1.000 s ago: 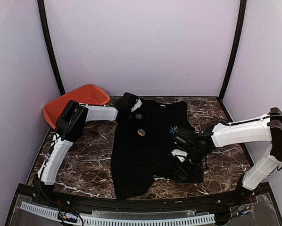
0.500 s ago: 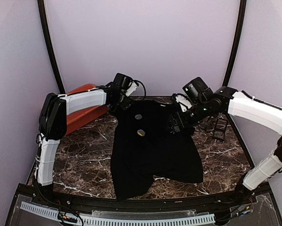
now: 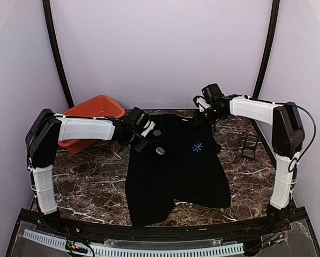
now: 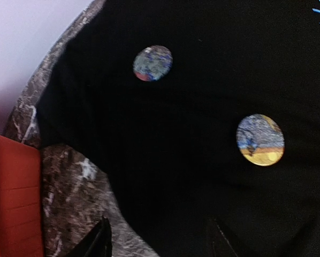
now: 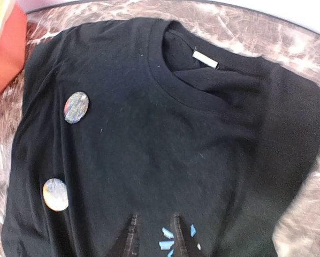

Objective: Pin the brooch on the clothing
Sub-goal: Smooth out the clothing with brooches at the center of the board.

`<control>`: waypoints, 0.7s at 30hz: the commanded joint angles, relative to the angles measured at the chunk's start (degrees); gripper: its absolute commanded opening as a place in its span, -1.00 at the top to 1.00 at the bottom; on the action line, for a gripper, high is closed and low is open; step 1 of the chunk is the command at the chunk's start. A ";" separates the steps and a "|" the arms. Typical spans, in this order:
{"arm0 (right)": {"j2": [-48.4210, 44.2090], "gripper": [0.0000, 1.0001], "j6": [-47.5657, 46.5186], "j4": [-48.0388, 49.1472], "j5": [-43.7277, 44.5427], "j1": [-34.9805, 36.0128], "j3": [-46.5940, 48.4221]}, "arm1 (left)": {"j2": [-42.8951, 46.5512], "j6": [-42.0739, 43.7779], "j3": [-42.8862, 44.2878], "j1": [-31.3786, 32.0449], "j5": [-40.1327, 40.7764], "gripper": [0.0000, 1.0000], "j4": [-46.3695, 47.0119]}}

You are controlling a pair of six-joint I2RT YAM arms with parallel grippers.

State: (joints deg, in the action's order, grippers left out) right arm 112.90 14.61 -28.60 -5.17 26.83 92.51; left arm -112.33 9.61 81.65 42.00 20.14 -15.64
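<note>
Left gripper (image 4: 157,241) jaws well apart, empty, over the T-shirt (image 3: 176,166) edge; right gripper (image 5: 153,238) narrowly parted, empty, starburst print (image 5: 164,244) by its tips; brooch (image 4: 260,140) lies on T-shirt chest near second disc (image 4: 152,63); collar label (image 5: 205,59) in right wrist and top views.
</note>
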 commanded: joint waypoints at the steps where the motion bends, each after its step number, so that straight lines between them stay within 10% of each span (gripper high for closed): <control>1: 6.97 0.70 2.90 4.91 -7.88 -2.59 3.66 | -1.71 -3.61 -2.23 2.43 0.03 -0.16 0.41; 16: 24.06 0.64 4.50 2.17 -5.60 -5.48 16.82 | -3.38 -7.55 -9.86 3.78 -3.60 0.94 -4.94; 21: 26.35 0.60 4.96 1.46 -3.40 -6.27 19.78 | -2.88 -8.33 -12.58 3.88 -5.91 0.99 -6.07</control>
State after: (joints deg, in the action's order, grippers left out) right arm 137.10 18.76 -26.00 -11.31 21.63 109.47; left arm -115.13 2.72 72.88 45.63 18.48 -14.83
